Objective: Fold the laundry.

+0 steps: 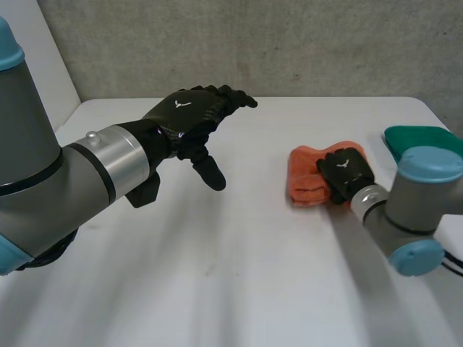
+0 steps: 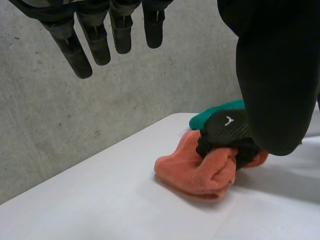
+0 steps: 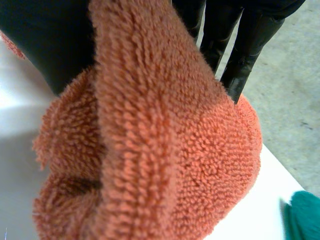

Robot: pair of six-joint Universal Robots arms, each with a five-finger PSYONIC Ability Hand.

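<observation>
Left arm (image 1: pixel 43 181) extends over the white table (image 1: pixel 239 275), its left hand (image 1: pixel 189 116) with fingers spread; the right hand (image 1: pixel 346 172), well apart, is clamped on a bunched orange towel (image 1: pixel 307 184).

left hand (image 2: pixel 95 35) fingers straight | right hand (image 2: pixel 227 131) clutching orange towel (image 2: pixel 192 172) | green cloth (image 2: pixel 212 115) behind

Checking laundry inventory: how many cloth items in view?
2. An orange terry towel, bunched and pinched in the right hand near the table's right side; a green cloth just beyond that arm, partly hidden by it. More may lie behind the arm.
</observation>
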